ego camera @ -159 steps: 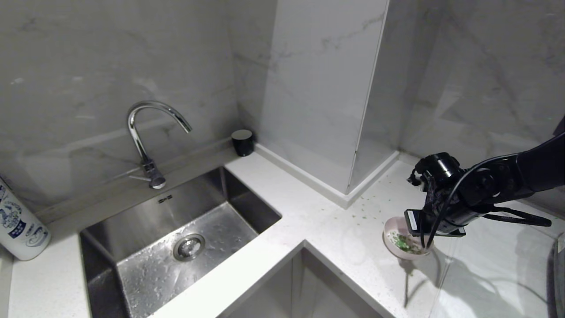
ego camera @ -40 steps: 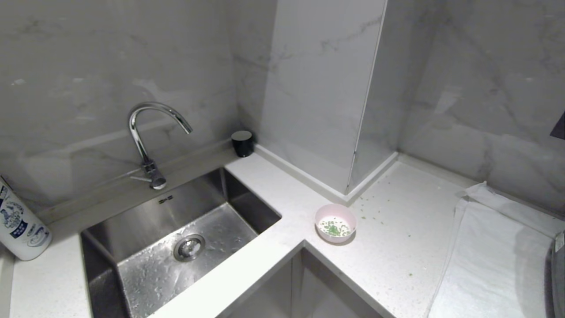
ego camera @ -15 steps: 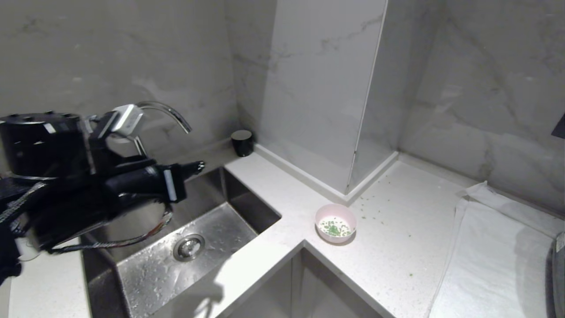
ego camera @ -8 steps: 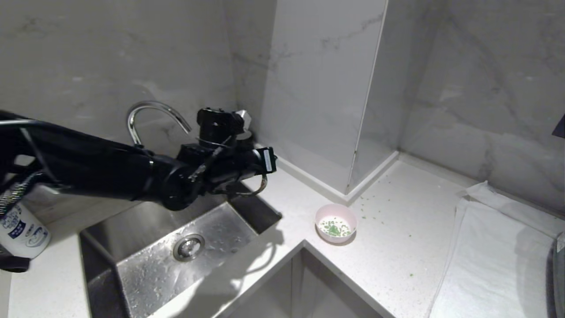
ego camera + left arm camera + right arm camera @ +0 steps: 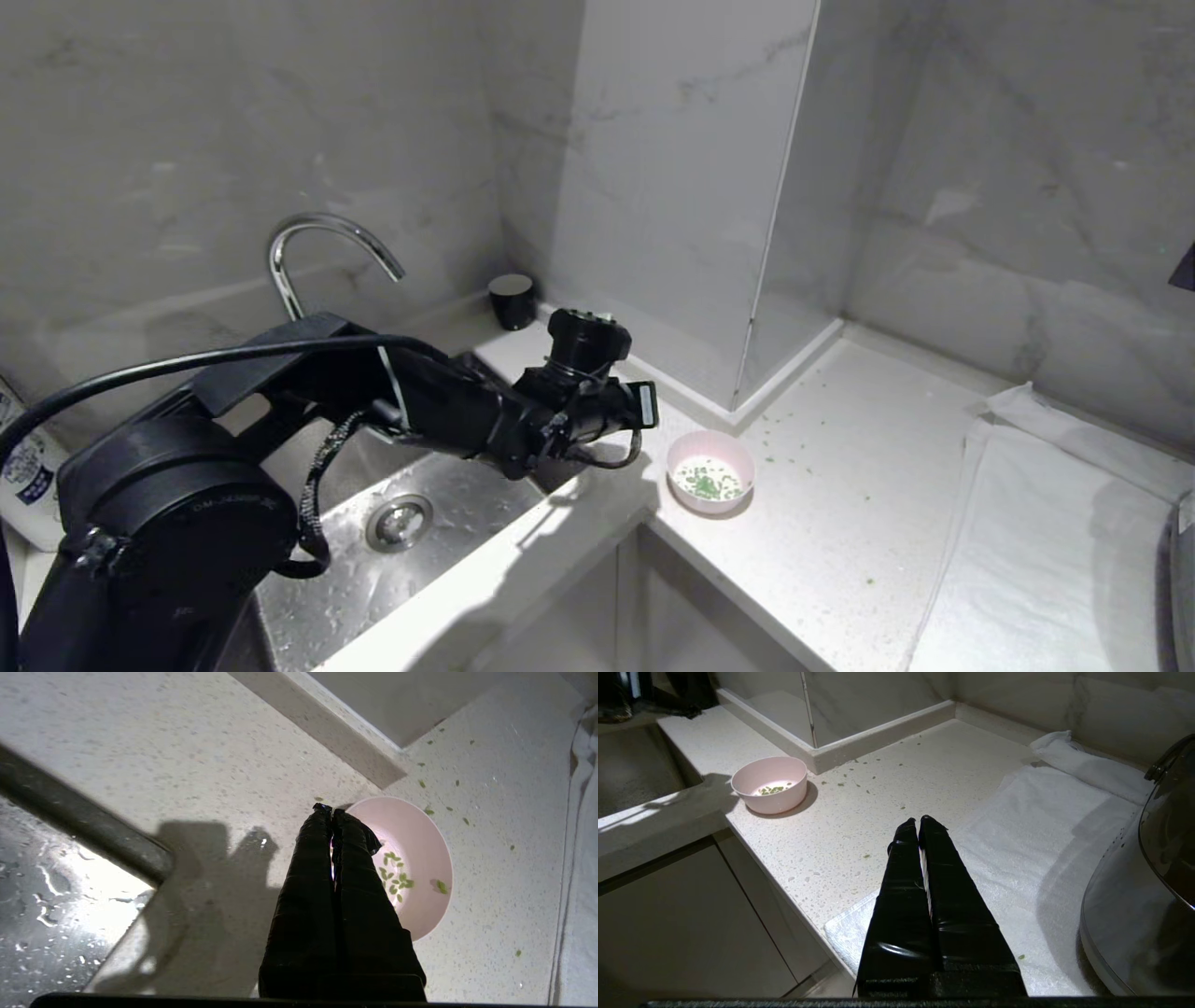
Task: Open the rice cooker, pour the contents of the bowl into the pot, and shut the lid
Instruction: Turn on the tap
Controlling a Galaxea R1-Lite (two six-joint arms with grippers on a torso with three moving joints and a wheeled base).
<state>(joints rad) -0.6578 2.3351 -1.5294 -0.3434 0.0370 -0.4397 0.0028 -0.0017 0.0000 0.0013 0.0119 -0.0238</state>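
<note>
Currently: left hand (image 5: 331,810) fingers pressed together, empty, hovering above desk just beside pink bowl (image 5: 710,470) on sink (image 5: 439,485) side. Bowl upright near desk's inner corner edge, by wall pillar base; green scallion bits (image 5: 395,882) inside, more strewn on desk (image 5: 840,523). Right hand (image 5: 918,820) closed, empty, over white towel (image 5: 1031,826) beside steel pan (image 5: 1143,905).

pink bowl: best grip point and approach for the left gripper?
Pinch the rim of the bowl, one finger inside, one outside, coming from above on its sink-facing side. It sits upright with an open top and thin wall. The left gripper is shut beside that rim; open first.
</note>
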